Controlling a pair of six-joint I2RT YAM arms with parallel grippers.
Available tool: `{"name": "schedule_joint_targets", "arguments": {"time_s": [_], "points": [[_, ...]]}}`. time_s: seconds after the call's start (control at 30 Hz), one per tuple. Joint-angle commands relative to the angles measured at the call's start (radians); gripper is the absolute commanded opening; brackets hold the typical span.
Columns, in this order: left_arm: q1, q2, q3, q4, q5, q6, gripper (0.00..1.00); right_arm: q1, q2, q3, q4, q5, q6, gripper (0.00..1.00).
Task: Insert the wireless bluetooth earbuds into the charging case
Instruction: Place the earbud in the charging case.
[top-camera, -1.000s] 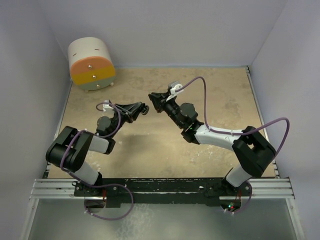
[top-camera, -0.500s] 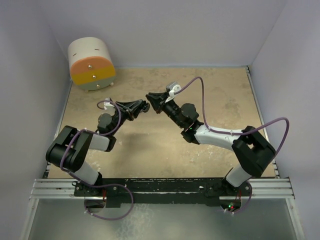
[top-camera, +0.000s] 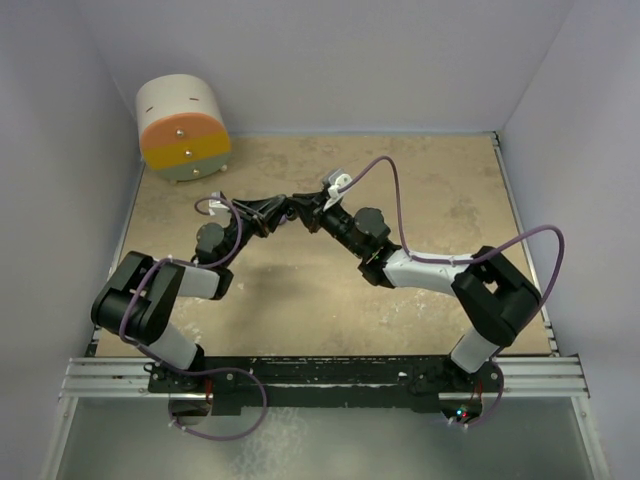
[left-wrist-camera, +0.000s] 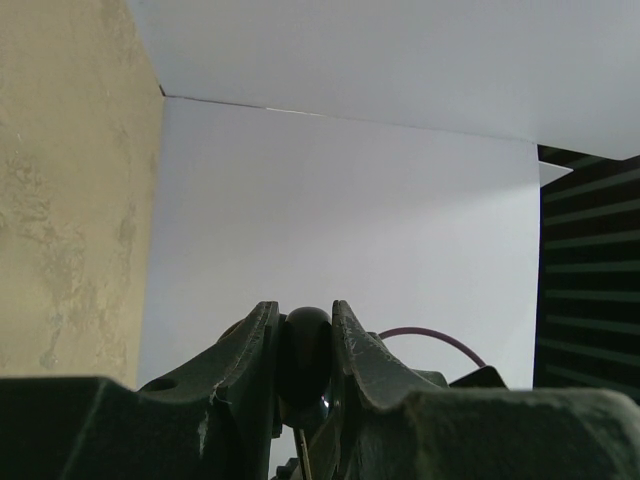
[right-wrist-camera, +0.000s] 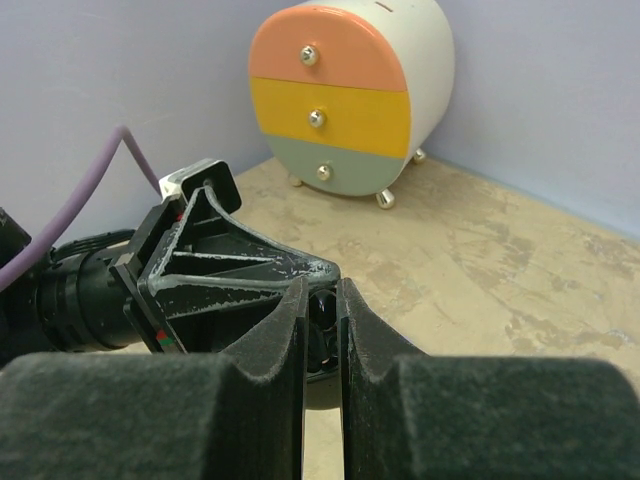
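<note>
My two grippers meet tip to tip above the middle of the table. My left gripper (top-camera: 281, 212) is shut on a black, rounded, glossy piece (left-wrist-camera: 305, 350) that looks like the charging case; it fills the gap between the jaws. My right gripper (top-camera: 298, 207) is shut on a small dark glossy piece (right-wrist-camera: 323, 322), seemingly a black earbud, held right against the left gripper's tip (right-wrist-camera: 250, 282). The top view partly hides the pieces behind the fingers. No other earbuds show.
A small round drawer unit (top-camera: 183, 130) with peach, yellow and grey-green drawer fronts (right-wrist-camera: 335, 105) stands in the far left corner. Pale walls close in the tan tabletop (top-camera: 440, 210) at the left, back and right. A purple cable (top-camera: 375, 170) arcs over the right arm.
The grippers closed the gap between them: the right one moved left, the left one rose slightly toward it, and their tips now touch. Both stayed shut.
</note>
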Motion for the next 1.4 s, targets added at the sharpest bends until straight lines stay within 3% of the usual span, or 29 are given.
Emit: {"name": "schedule_joint_targets", "arguments": {"time_s": [0.0,1.0,1.37], "points": [[-0.008,-0.044,0.036,0.022,0.005,-0.019,0.0,-0.003,-0.007,0.025,0.05,-0.017,-0.02,0.0],[-0.008,-0.086,0.031,0.009,0.006,-0.033,0.0,-0.003,-0.005,0.021,0.033,-0.02,-0.036,0.0],[-0.007,-0.055,0.043,0.074,-0.011,-0.099,0.0,-0.003,-0.015,0.008,0.038,-0.022,-0.042,0.0]]}}
